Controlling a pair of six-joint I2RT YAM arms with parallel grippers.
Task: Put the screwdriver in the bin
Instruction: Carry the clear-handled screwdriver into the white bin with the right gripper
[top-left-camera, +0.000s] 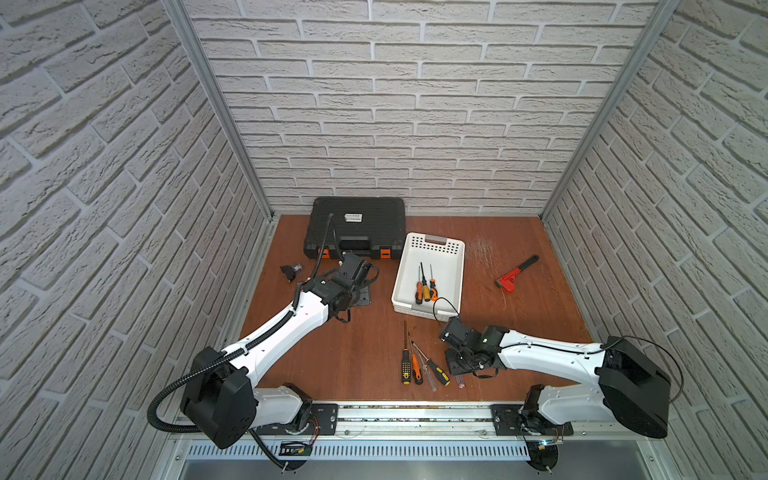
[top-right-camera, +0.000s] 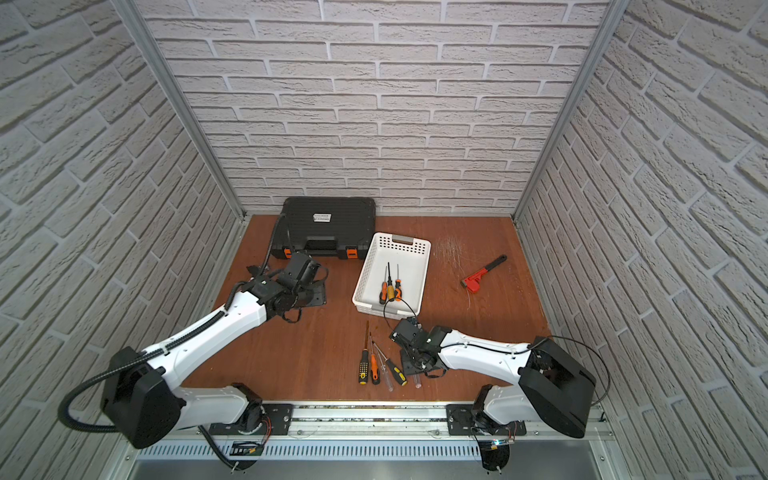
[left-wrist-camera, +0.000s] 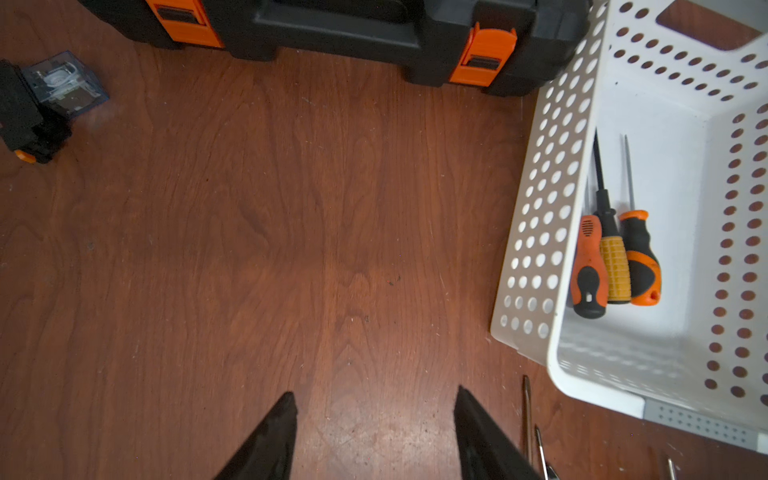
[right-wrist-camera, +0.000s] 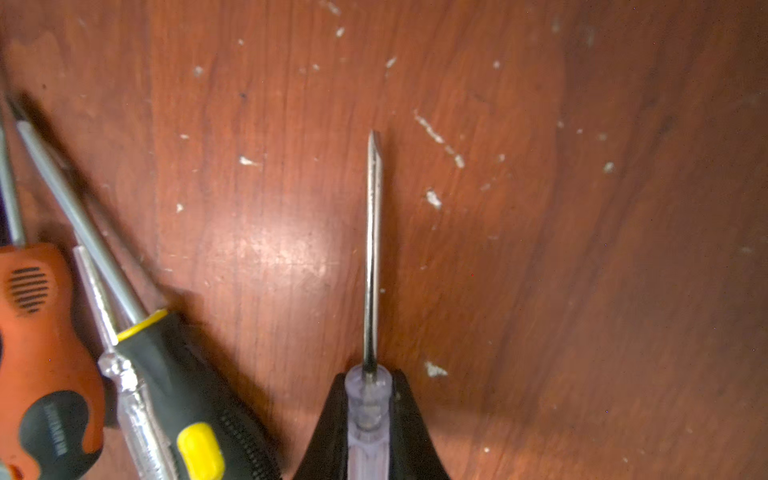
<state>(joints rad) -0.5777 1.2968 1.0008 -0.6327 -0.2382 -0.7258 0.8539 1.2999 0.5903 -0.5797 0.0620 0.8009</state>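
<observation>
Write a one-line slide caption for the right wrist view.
Right gripper shut on the clear-handled screwdriver above the wooden table, other screwdrivers lying alongside.

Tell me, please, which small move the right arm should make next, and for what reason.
Probably a short lift straight up. The right gripper is shut on the clear-handled screwdriver, which appears to lie on the table; the bin has raised walls, so the tool likely needs height before travelling there.

White faux-brick walls on three sides, aluminium corner posts, scuffed reddish-brown wooden tabletop.
</observation>
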